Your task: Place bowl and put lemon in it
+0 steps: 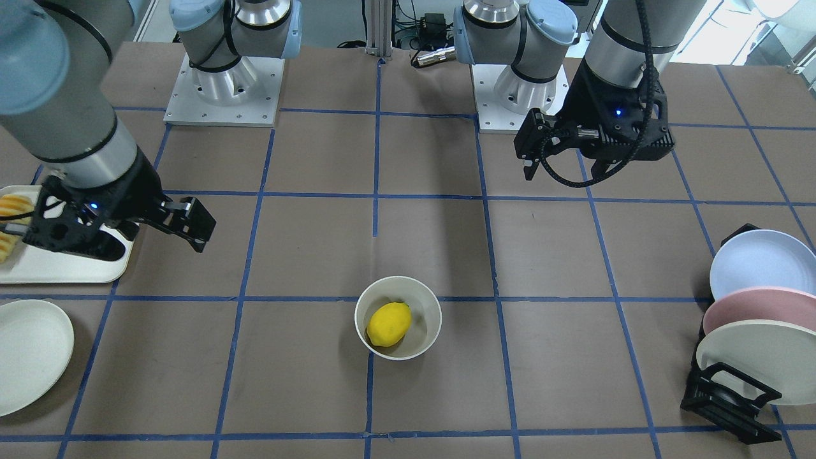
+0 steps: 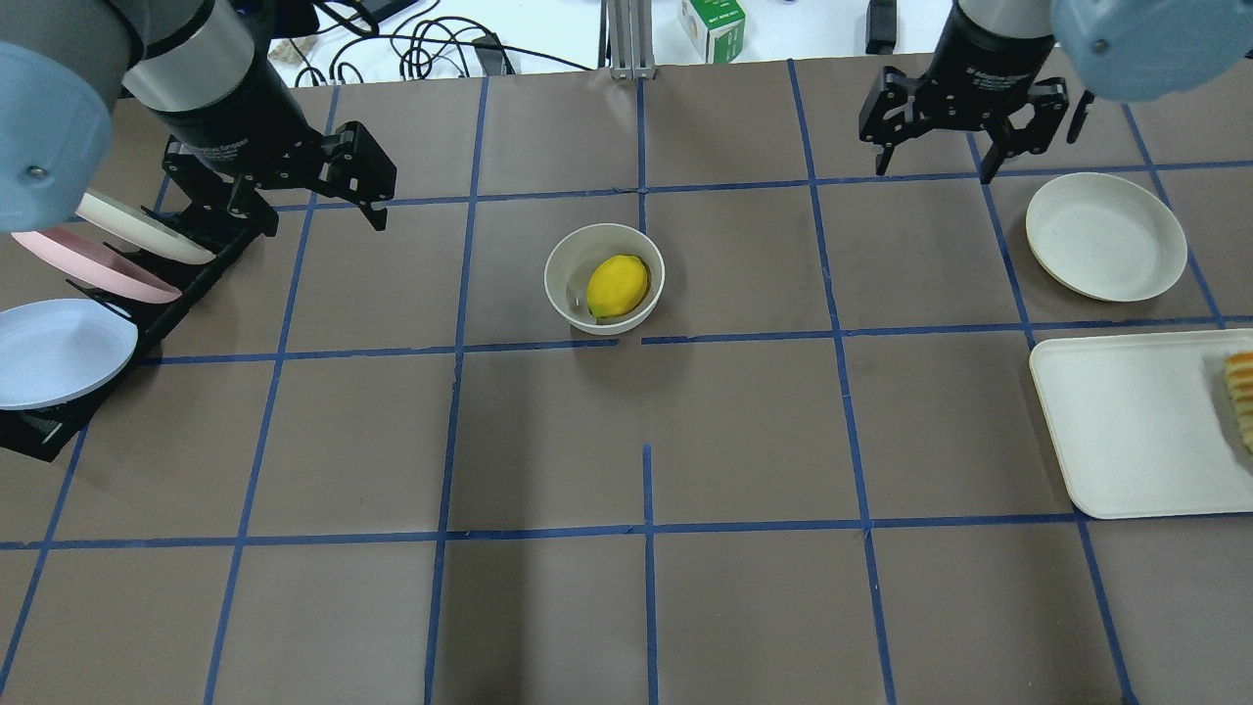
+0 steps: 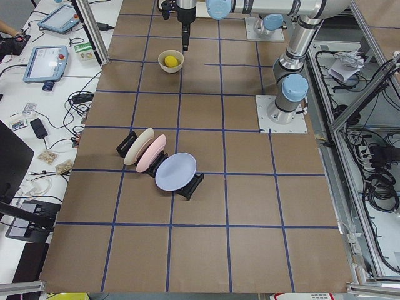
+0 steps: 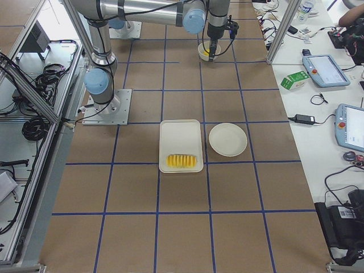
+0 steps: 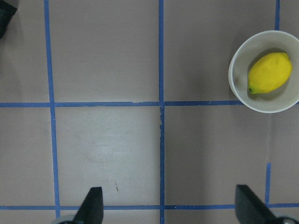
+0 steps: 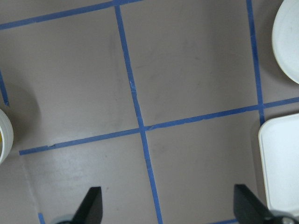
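The off-white bowl point(image 2: 563, 264) stands upright near the table's middle, on a blue tape line. The yellow lemon point(image 2: 617, 286) lies inside it. They also show in the front view as bowl point(image 1: 426, 299) and lemon point(image 1: 388, 324), and in the left wrist view as bowl point(image 5: 238, 88) and lemon point(image 5: 269, 72). My left gripper point(image 2: 305, 211) is open and empty above the table, off to the bowl's left. My right gripper point(image 2: 933, 168) is open and empty, well to the bowl's right. Only the bowl's edge point(image 6: 3, 140) shows in the right wrist view.
A black rack with three plates point(image 2: 88, 284) stands at the table's left edge, below my left arm. A white plate point(image 2: 1106, 235) and a white tray point(image 2: 1136, 421) holding a yellow ridged food item point(image 2: 1241, 397) lie on the right.
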You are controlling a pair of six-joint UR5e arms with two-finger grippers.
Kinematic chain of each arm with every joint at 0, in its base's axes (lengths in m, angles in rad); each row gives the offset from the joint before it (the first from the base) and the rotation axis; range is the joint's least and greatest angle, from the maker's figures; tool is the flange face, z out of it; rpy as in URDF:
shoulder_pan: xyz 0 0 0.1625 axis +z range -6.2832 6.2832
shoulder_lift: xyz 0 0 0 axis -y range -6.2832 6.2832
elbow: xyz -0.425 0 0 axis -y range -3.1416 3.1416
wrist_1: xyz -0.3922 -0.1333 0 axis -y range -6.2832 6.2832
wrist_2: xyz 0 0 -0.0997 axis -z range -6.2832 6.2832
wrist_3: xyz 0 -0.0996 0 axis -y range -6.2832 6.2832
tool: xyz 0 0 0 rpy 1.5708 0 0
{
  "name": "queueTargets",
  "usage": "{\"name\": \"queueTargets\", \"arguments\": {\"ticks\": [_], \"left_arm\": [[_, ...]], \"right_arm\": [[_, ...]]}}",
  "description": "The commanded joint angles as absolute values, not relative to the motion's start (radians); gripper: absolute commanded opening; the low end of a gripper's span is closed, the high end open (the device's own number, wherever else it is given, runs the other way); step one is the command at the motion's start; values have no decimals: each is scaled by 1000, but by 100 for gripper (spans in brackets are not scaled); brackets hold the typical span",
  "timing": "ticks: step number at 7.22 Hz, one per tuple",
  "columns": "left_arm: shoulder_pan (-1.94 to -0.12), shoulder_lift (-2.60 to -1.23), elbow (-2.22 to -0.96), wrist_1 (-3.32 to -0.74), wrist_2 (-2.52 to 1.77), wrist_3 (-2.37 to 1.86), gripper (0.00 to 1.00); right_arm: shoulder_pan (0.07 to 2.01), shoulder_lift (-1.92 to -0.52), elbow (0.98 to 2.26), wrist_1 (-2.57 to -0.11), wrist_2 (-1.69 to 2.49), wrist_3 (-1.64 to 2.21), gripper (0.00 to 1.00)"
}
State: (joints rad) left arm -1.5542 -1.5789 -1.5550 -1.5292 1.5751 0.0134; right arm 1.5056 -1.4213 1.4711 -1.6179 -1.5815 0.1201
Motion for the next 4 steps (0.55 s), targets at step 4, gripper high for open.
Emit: {"name": "queueTargets", "arguments": {"ticks": [4], "left_arm": [[-1554, -1588, -1536, -1542, 1572, -3, 100]], "right_arm": [[1557, -1549, 1554, -1532, -1574, 126, 100]]}}
